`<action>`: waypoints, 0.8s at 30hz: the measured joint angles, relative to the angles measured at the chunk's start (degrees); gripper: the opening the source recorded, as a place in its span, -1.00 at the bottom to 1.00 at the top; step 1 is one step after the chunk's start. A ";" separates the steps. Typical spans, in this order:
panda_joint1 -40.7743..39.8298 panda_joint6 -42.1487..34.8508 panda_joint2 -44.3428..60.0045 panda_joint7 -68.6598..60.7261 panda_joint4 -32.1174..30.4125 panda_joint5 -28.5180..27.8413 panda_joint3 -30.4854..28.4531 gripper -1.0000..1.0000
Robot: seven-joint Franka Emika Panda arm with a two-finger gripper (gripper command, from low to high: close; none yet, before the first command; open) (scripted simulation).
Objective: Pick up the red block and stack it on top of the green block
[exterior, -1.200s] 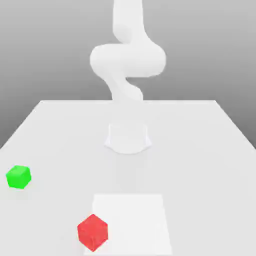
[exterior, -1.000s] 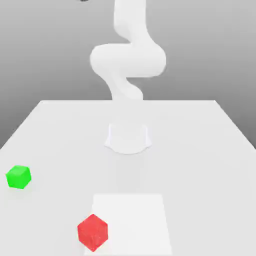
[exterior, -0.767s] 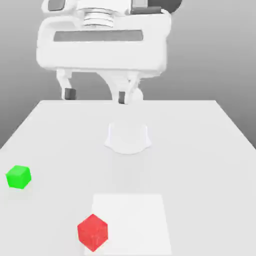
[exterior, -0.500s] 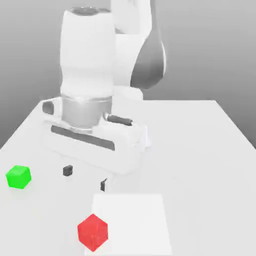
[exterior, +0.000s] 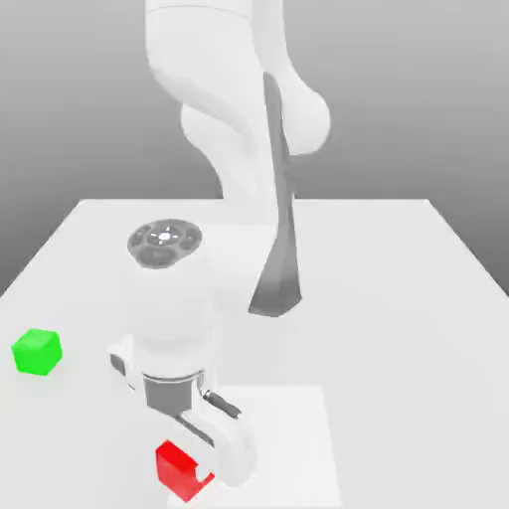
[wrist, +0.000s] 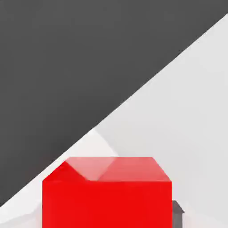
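The gripper (exterior: 185, 469) has come down, jaws now closed on the red block (exterior: 179, 471) by the white patch's (exterior: 288, 437) edge; best lift it straight clear before crossing to the green block (exterior: 37, 352)

On the pale, smooth, rectangular surface (exterior: 398, 328), the small, matte green cube (exterior: 37, 353) lies behind and left of the matte red cube (exterior: 178, 471) — itself at the flat white patch's (exterior: 293, 437) left edge — in the exterior view.
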 joint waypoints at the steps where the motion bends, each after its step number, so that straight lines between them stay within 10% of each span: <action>1: -0.07 -0.63 -0.74 -0.04 -0.11 0.06 0.09 -1.00; 19: -28.65 -12.02 -22.36 -9.76 -10.36 0.74 -17.37 -1.00; 24: -32.21 -4.20 -14.55 -14.20 -10.56 6.05 -12.88 -1.00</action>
